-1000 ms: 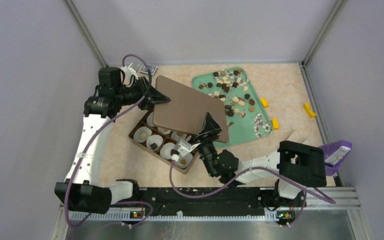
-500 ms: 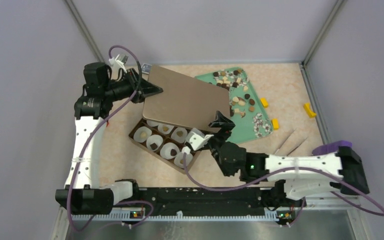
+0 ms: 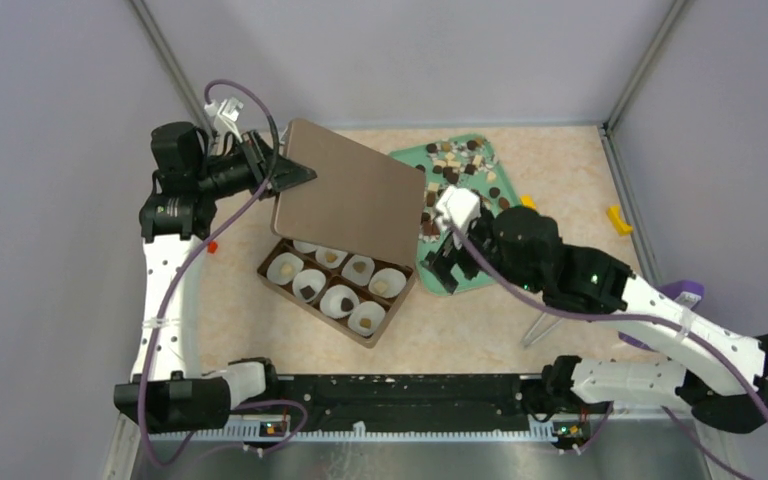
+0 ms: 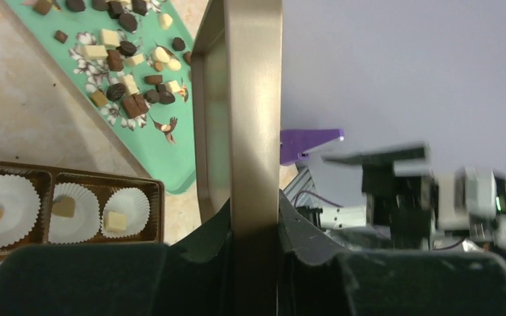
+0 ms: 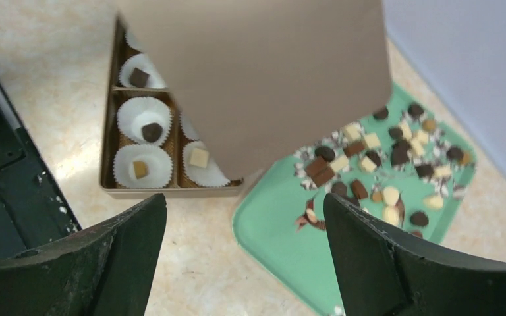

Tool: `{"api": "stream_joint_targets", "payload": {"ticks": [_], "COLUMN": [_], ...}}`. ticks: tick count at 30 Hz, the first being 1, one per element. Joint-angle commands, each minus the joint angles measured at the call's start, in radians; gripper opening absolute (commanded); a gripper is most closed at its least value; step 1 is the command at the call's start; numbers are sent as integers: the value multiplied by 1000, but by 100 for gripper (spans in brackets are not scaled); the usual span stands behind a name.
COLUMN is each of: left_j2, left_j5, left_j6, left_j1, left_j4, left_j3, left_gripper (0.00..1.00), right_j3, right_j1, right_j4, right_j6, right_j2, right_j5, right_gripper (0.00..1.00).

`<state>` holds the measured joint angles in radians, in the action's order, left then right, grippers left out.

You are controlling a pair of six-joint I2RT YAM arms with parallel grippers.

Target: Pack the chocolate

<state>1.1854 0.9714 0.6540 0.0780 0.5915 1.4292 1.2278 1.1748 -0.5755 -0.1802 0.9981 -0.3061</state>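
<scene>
Robot lab test cell.
Lilac walls (image 3: 50,150) and metal posts (image 3: 172,68) box in a table (image 3: 230,312); left arm (image 3: 165,290) and right arm (image 3: 680,325) stand on a rail (image 3: 410,398).

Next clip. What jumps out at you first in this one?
The big brown lid stands out first, gripped by one edge in the left claw and raised over the open box of white paper cups. To its right lies the green tray strewn with chocolate pieces, with the right claw open above its near end.
</scene>
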Motion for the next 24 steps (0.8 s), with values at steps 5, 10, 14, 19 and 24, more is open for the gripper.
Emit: {"api": "stream_joint_targets", "payload": {"ticks": [5,10,14,19,24], "left_j2": [-149,-210,-215,-204,-188], "left_j5": [190,273,267,264,283], "left_j6": [-208,-243,-252,-251,-268], "left_j1": [-1,-3,-13,-19,-42], "left_j4": [-94,-121,-114,-113,-102], "left_j3": [-24,-59,-64,-54,-48], "left_gripper": [0,0,0,0,0], "right_j3": [105,166,193,-19,-73], "right_j1": [-640,-729,-821,-910,-914], "right_j4": [74,157,203,560,515], "right_j6": [206,230,251,490,420], "right_j2": [99,221,339,282,262], "right_j5": [996,1071,1245,1365,1392], "right_gripper": [88,86,98,99,99]}}
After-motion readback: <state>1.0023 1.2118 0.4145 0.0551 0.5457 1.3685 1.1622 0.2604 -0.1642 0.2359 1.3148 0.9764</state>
